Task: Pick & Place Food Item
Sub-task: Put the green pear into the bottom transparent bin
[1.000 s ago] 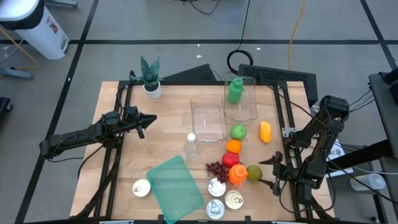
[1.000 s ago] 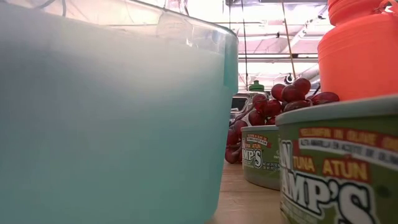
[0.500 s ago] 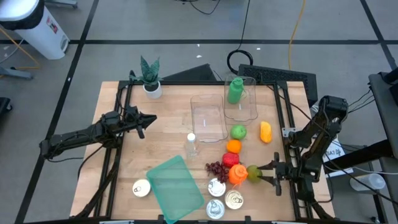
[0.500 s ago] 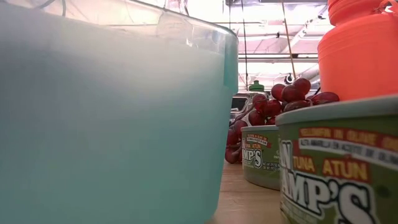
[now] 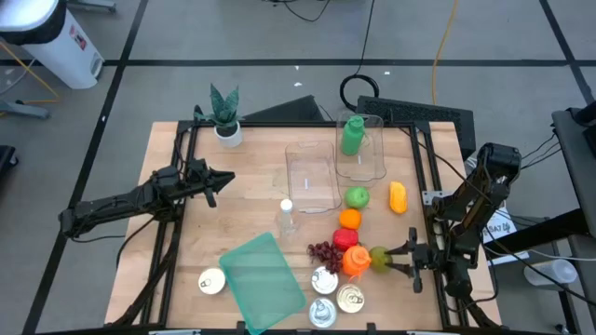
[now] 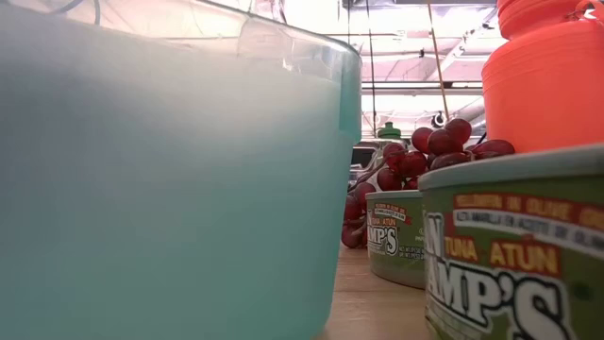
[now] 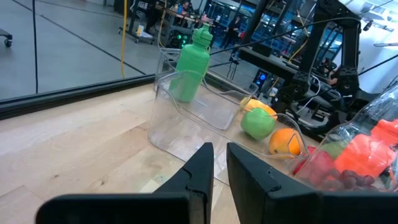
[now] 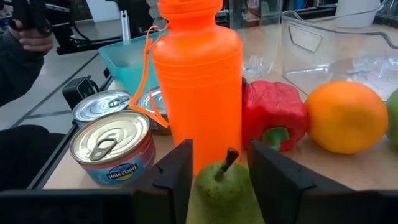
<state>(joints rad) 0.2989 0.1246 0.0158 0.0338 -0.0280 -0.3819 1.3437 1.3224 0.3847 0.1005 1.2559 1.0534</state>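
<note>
A green pear [image 5: 379, 258] stands near the table's front right, right of an orange bottle [image 5: 354, 261]. My right gripper [image 5: 391, 261] reaches in from the table's right and is shut on the pear [image 8: 221, 190]. The pear's stem points up between the fingers in the right wrist view. My left gripper [image 5: 223, 178] hovers shut and empty over the table's left half, pointing toward a clear bin [image 7: 186, 118]. My right gripper pinches the pear's two opposite sides [image 8: 198, 186] between its two fingers [image 8: 177, 165]. The fingers come in level from the table's right side. The pear stays upright, stem up, beside the orange bottle [image 8: 199, 81]. The gripper body hides the pear's bottom.
A red pepper [image 5: 345, 238], an orange [image 5: 349, 219], a green apple [image 5: 357, 197], a yellow fruit [image 5: 398, 196] and grapes [image 5: 322, 251] crowd around the pear. Four cans [image 5: 337, 298], a teal tub [image 5: 264, 276], two clear bins [image 5: 312, 177] and a green bottle [image 5: 352, 136] also stand on the table.
My right gripper has stayed at the pear, and its fingers have closed from wide apart to the pear's sides. The pear has stayed in place.
</note>
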